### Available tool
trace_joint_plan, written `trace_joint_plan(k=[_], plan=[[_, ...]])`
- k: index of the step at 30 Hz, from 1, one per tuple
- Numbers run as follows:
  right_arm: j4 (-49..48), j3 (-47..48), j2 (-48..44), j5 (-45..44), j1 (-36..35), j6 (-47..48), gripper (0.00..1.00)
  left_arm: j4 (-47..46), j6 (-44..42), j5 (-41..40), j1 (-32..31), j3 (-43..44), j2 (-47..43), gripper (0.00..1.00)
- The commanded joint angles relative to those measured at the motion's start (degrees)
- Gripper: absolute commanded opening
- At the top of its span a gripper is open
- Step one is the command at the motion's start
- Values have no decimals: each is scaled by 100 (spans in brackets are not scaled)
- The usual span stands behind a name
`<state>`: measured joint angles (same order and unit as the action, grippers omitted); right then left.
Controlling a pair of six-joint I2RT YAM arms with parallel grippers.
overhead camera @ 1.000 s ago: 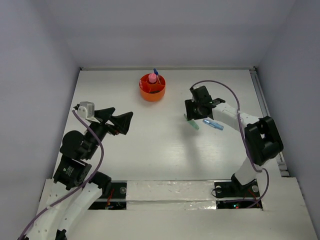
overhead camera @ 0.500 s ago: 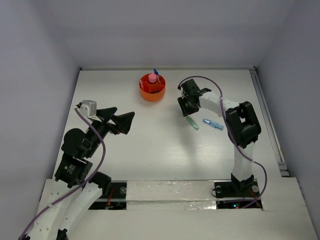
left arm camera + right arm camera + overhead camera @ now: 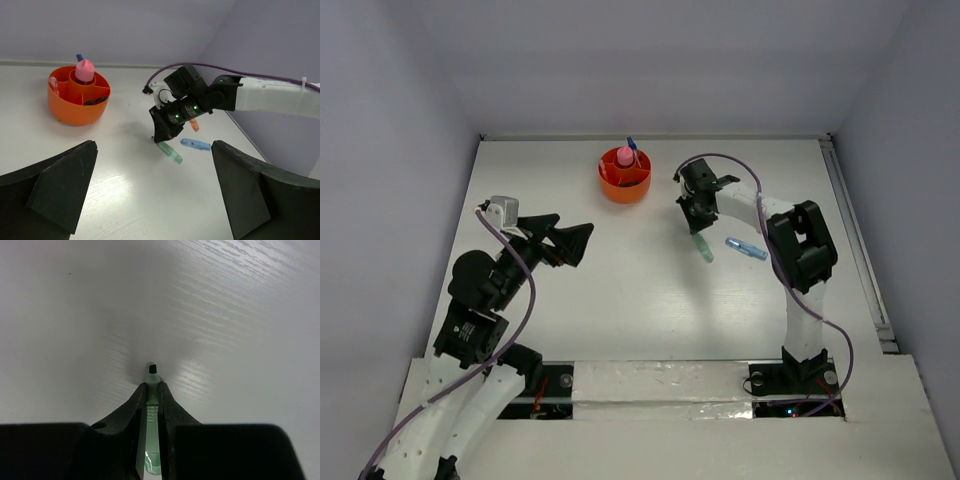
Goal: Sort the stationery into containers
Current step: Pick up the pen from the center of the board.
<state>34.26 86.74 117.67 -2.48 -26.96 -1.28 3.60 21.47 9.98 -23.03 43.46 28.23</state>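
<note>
Right of centre in the top view, the right jaws stand narrow, pinching a translucent green plastic pen-like tube [image 3: 704,249] that lies on the white counter [image 3: 640,300], its dark tip poking out past them. A blue-and-clear plastic tube [image 3: 747,249] lies just right of it. The round orange plastic tub [image 3: 625,192] sits upper centre, well apart. At left, the left jaws gape wide, holding nothing.

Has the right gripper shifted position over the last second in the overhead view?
Yes. The right gripper has slid left in the overhead view, nearer the orange tub, and now pinches the green piece.
</note>
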Motion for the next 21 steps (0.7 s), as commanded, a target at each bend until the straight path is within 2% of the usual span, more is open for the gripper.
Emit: trace_joint_plan(k=[1, 3, 7, 10, 13, 14, 16, 19, 21], plan=[[-42, 177, 81, 72, 33, 58, 12, -464, 164, 267, 35, -110, 139, 99], [-77, 142, 64, 107, 33, 58, 11, -500, 269, 417, 35, -171, 279, 99], [-157, 115, 81, 116, 33, 57, 29, -736, 515, 663, 35, -408, 473, 99], [-156, 168, 142, 134, 33, 40, 32, -1131, 822, 935, 35, -794, 543, 99], [-305, 159, 99, 160, 33, -30, 12, -1500, 1033, 1102, 35, -1190, 570, 99], [-349, 133, 46, 178, 33, -74, 2, -1607, 1078, 1172, -26, -1356, 587, 99], [-629, 37, -259, 204, 33, -301, 0, -1939, 1192, 1226, -79, -1515, 622, 99], [-1095, -376, -813, 695, 33, -740, 0, -2379, 1289, 1209, -193, -1849, 754, 99], [-1657, -683, -1507, 976, 33, -978, 0, -2713, 1298, 1051, -394, -2104, 982, 99]])
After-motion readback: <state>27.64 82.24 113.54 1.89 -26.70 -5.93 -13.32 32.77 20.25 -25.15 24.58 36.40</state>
